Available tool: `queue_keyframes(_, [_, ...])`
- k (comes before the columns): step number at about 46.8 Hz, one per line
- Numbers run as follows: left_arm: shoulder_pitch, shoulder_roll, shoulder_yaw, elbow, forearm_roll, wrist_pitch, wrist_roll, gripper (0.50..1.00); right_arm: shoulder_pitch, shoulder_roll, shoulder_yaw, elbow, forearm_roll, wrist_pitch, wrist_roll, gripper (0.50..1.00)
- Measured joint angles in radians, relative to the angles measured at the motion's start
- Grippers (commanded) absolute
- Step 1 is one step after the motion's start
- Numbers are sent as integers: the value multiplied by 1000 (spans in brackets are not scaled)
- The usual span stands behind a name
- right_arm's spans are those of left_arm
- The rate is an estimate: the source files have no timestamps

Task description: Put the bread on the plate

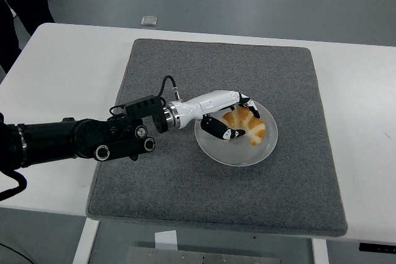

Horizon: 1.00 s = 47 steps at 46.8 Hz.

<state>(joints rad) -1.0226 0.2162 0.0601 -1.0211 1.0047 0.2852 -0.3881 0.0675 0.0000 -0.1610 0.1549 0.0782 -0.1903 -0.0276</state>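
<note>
While the left hand (232,119) grasps the golden croissant-shaped bread (246,124) on the round white plate (238,151), a hasty withdrawal could drag it off.

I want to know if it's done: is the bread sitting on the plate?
Touching. The head view shows the bread lying inside the rim of the plate with no gap under it, while the left hand is curled around its near end.

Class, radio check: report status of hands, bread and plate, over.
Left hand curled around the croissant. Croissant resting on the white plate, on the grey mat. Right hand out of view. Nothing in the way.
</note>
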Motion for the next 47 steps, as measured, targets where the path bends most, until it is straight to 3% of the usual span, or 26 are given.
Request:
queue_keyframes(11, [16, 1, -10, 13, -10, 1, 0, 793, 0, 0, 0, 0, 0, 0, 0, 952])
queue_keyframes(21, [18, 3, -14, 13, -14, 1, 0, 990, 0, 0, 0, 0, 0, 0, 0, 952])
queue_keyframes(47, [27, 13, -90, -15, -44, -16, 0, 992, 0, 0, 0, 0, 0, 1, 0, 952])
